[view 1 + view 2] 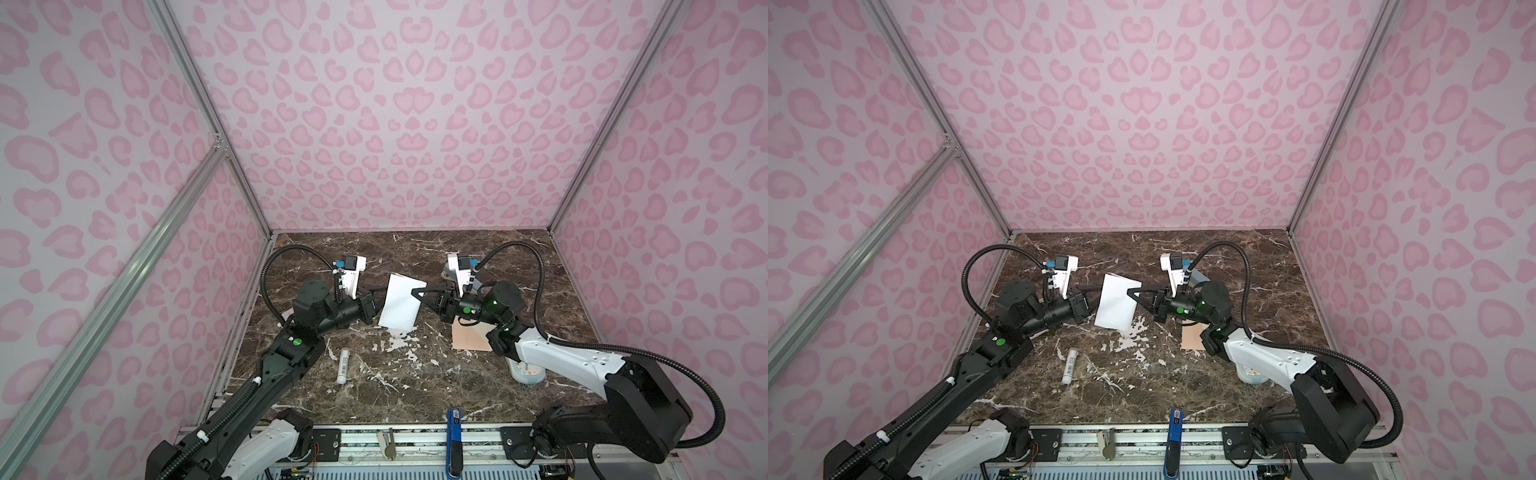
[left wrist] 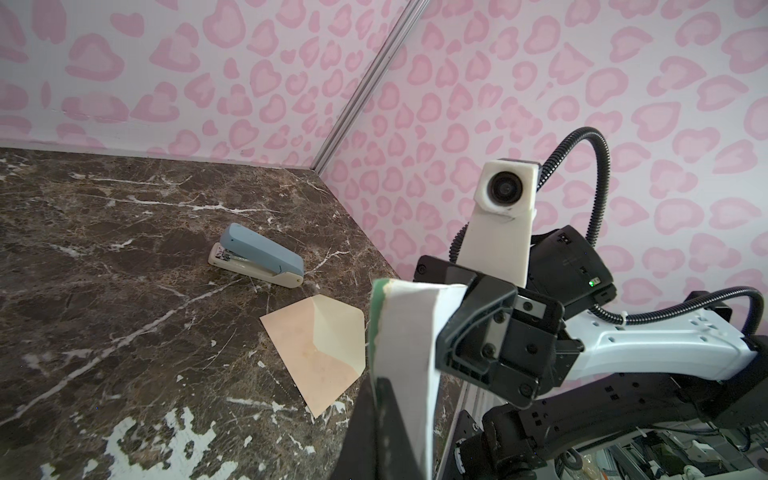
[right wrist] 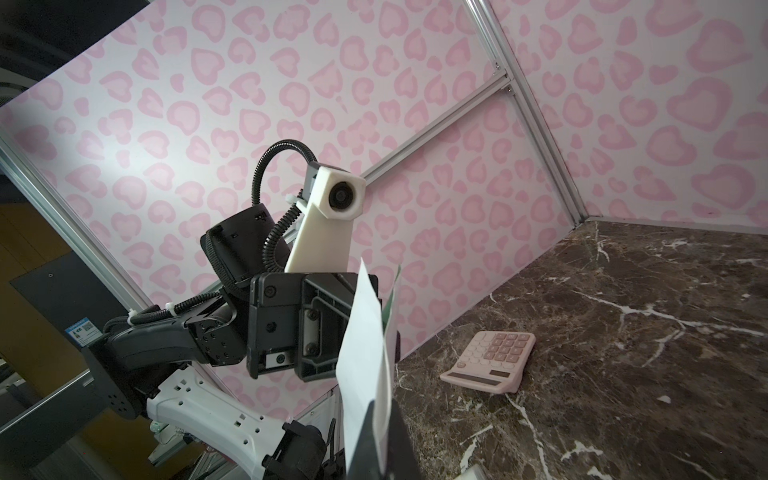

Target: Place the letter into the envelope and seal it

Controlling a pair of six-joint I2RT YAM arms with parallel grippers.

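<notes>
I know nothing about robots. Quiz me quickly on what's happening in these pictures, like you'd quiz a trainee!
1. True or false: the letter already sits inside the envelope.
2. The left gripper and right gripper: which pinches the letter? A left only, B right only, C both.
3. Fill in: the envelope's flap lies ____.
Key: 1 false; 2 C; 3 open.

I see the letter above mid-tabletop; the envelope lies to its right, the stapler behind that, a small tube front-left.
</notes>
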